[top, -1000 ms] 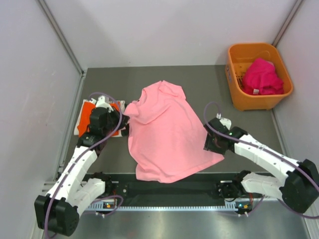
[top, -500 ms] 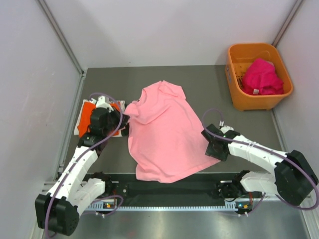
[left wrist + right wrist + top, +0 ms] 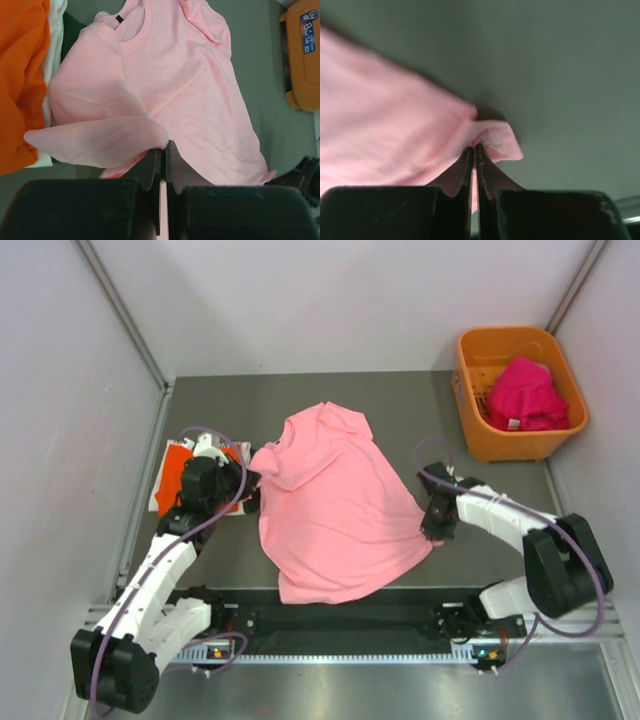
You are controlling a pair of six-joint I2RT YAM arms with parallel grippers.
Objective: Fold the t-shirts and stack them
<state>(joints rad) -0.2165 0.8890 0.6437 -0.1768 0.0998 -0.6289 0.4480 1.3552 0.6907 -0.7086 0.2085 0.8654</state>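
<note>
Pinching a sleeve of the light pink t-shirt [image 3: 335,510], the left pincer [image 3: 162,150] is clenched on it; the right pincer [image 3: 474,149] clamps its hem corner. It lies spread mid-way across the bench [image 3: 410,405].

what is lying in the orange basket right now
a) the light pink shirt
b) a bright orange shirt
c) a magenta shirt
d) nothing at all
c, a bunched magenta shirt sits inside the orange basket, while the light pink shirt lies spread out well outside it.
</note>
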